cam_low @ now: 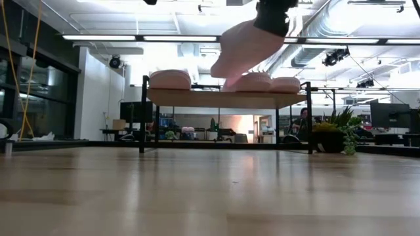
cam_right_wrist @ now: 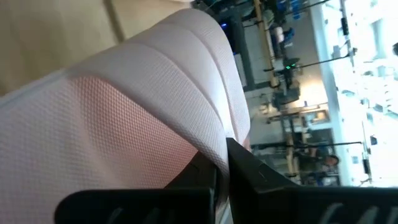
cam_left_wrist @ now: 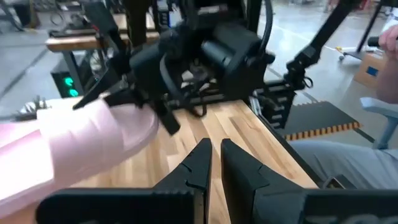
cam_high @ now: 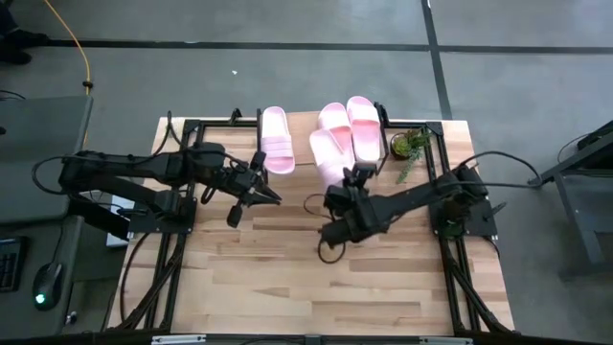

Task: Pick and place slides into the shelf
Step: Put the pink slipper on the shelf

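Pale pink rubber slides sit on a light-wood shelf (cam_high: 305,153) with thin black legs at the far side of the wooden tabletop (cam_high: 287,268). One slide (cam_high: 278,140) lies alone toward the shelf's left end. Two more are toward the right: one slide (cam_high: 363,127) lies flat, and just left of it a second one (cam_high: 332,119) shows at the far edge, partly covered.

A fourth slide (cam_high: 329,158) is in the fingers of the right gripper (cam_high: 347,184), which reaches in from the right side of the tabletop. In the low view this slide (cam_low: 244,44) hangs tilted above the shelf board (cam_low: 226,98), its lower end down near the slides already resting there; whether it touches them cannot be told. In the right wrist view the dark fingers (cam_right_wrist: 245,171) are pressed narrowly together on the edge of the slide's textured strap (cam_right_wrist: 124,118).

The left gripper (cam_high: 259,187) hovers over the tabletop just near of the shelf's left part, holding nothing. In the left wrist view its fingers (cam_left_wrist: 199,165) stand close together with only a thin gap between them, pointing across toward the right arm (cam_left_wrist: 199,56) and the pink slide it carries (cam_left_wrist: 81,149).

A small green potted plant (cam_high: 412,144) stands at the right end of the shelf area.
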Controlling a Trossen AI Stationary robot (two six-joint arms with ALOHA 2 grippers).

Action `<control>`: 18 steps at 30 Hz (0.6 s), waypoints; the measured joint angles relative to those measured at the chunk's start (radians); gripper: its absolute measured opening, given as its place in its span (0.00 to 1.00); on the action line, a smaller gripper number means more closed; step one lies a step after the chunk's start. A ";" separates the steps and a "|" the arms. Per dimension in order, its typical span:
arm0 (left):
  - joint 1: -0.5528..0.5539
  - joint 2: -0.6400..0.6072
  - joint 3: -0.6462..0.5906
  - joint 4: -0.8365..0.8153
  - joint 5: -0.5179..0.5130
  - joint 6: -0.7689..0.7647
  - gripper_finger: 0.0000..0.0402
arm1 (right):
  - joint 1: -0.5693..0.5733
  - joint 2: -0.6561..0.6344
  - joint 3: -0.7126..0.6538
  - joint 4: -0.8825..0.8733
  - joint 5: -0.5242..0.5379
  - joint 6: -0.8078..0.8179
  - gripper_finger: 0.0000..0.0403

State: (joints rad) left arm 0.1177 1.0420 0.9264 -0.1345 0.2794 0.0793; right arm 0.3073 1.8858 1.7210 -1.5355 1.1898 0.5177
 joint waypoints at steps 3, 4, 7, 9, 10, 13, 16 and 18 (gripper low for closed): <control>0.000 -0.018 0.000 -0.016 -0.006 0.009 0.06 | -0.040 0.000 0.000 0.045 0.030 -0.068 0.00; 0.000 -0.024 0.000 -0.019 -0.006 0.017 0.06 | -0.053 0.000 0.000 0.071 0.033 -0.097 0.00; 0.000 -0.038 0.000 -0.037 -0.006 0.021 0.06 | -0.101 0.000 0.000 0.183 0.030 -0.222 0.00; 0.000 -0.042 0.000 -0.040 -0.009 0.021 0.06 | -0.128 0.000 0.000 0.259 0.028 -0.314 0.00; 0.000 -0.045 0.000 -0.046 -0.010 0.021 0.06 | -0.139 0.000 0.000 0.298 0.026 -0.356 0.00; 0.000 -0.051 0.000 -0.052 -0.011 0.022 0.06 | -0.164 0.000 0.000 0.397 0.019 -0.454 0.00; 0.000 -0.051 0.000 -0.058 -0.011 0.026 0.06 | -0.178 0.000 0.000 0.447 -0.018 -0.498 0.00; 0.000 -0.053 0.000 -0.057 -0.011 0.028 0.06 | -0.180 0.000 0.000 0.458 -0.033 -0.503 0.00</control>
State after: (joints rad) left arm 0.1177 0.9886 0.9264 -0.1911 0.2684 0.1072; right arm 0.1276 1.8858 1.7210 -1.0776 1.1568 0.0142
